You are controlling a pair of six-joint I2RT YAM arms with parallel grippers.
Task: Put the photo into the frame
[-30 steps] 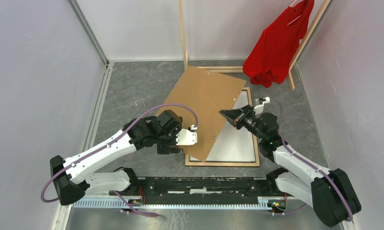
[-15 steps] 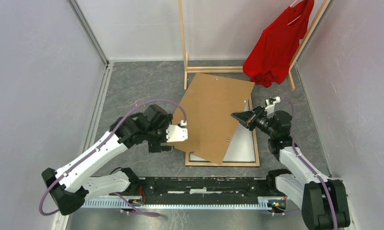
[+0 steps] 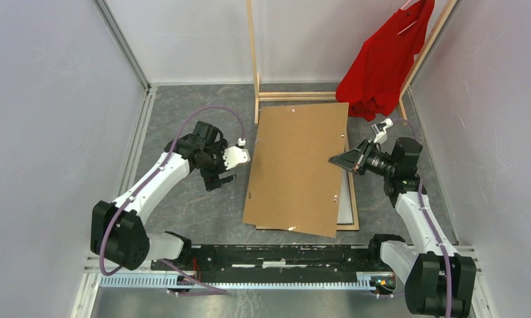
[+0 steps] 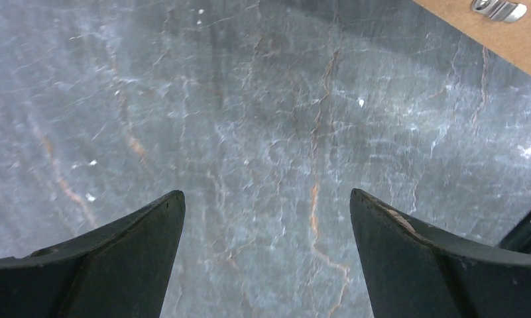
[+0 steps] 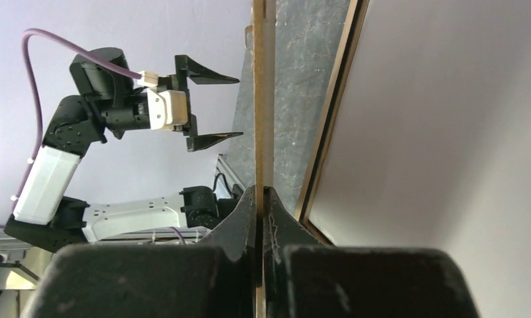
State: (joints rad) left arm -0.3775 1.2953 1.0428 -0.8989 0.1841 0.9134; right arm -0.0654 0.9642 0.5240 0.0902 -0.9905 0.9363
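Observation:
The brown backing board [image 3: 295, 169] lies slanted over the frame, whose light wood rail [image 3: 354, 213] shows only along the right. A white strip of the photo's back [image 3: 345, 207] shows inside that rail. My right gripper [image 3: 344, 161] is shut on the board's right edge. In the right wrist view it [image 5: 261, 189] pinches the thin board edge [image 5: 263, 99], held above the frame rail [image 5: 330, 132] and the photo's white back [image 5: 441, 132]. My left gripper [image 3: 233, 163] is open and empty over bare floor left of the board [image 4: 266, 199]. The board's edge [image 4: 514, 40] shows in the left wrist view.
A wooden clothes rack [image 3: 252, 59] with a red shirt [image 3: 385, 59] stands at the back right, and its base rail [image 3: 295, 96] lies just behind the board. Grey walls close in the left, right and back sides.
The board has swung round and settled over the frame, nearly square with it. My right gripper has moved right with the board's edge. My left gripper has drawn back left, off the board.

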